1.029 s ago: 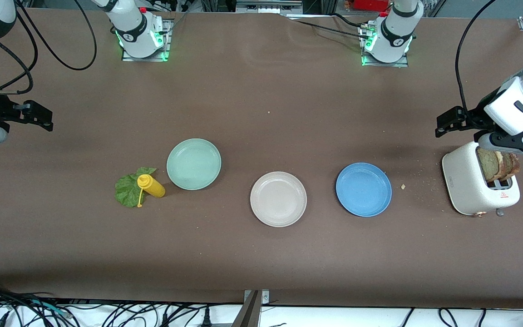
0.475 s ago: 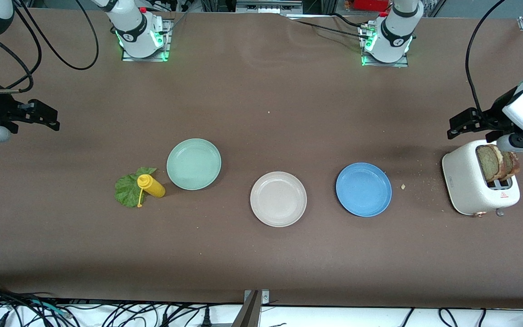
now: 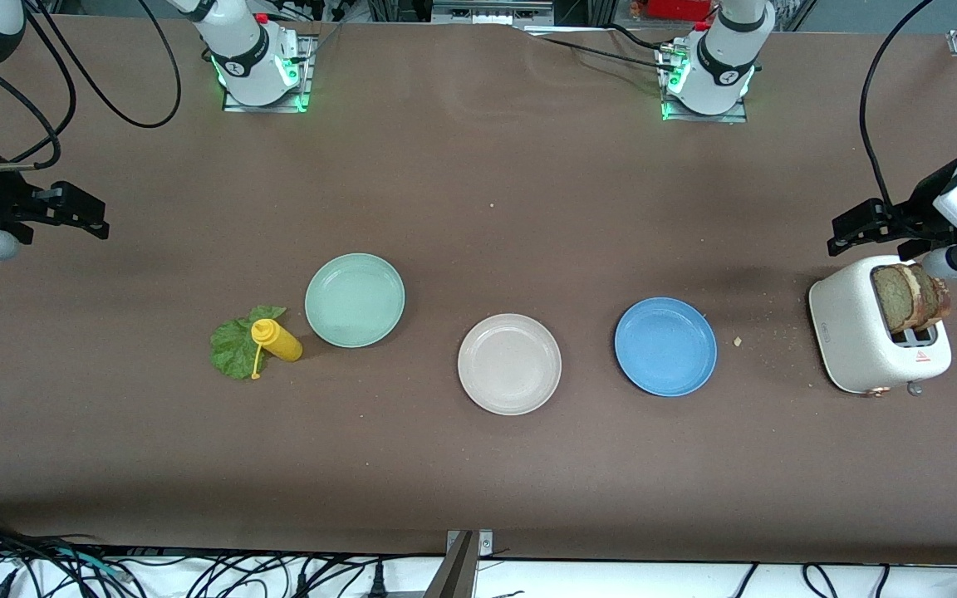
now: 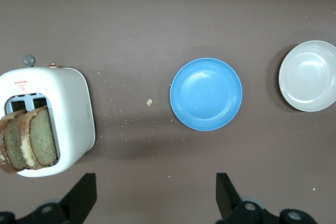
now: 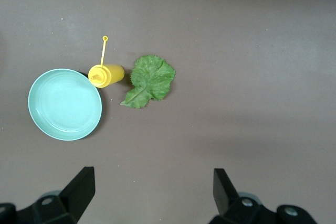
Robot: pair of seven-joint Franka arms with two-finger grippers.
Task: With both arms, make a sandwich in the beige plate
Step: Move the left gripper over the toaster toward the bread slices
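The beige plate [image 3: 509, 364] lies bare in the middle of the table, and its edge shows in the left wrist view [image 4: 310, 75]. Two brown bread slices [image 3: 910, 297] stand in the white toaster [image 3: 856, 340] and also show in the left wrist view [image 4: 29, 139]. A green lettuce leaf [image 3: 233, 347] lies flat on the table toward the right arm's end, seen too in the right wrist view [image 5: 151, 81]. My left gripper [image 3: 852, 228] hangs open over bare table beside the toaster [image 4: 156, 190]. My right gripper [image 3: 76, 214] hangs open over bare table near the lettuce [image 5: 152, 187]. Both hold nothing.
A mint-green plate [image 3: 355, 300] and a blue plate [image 3: 665, 346] flank the beige one. A yellow squeeze bottle [image 3: 277, 340] stands upright beside the lettuce, near the mint plate. Crumbs [image 3: 737, 340] dot the table between the blue plate and the toaster.
My left arm has drawn slightly toward its own end of the table. My right gripper shifted slightly toward the table's middle, then stopped.
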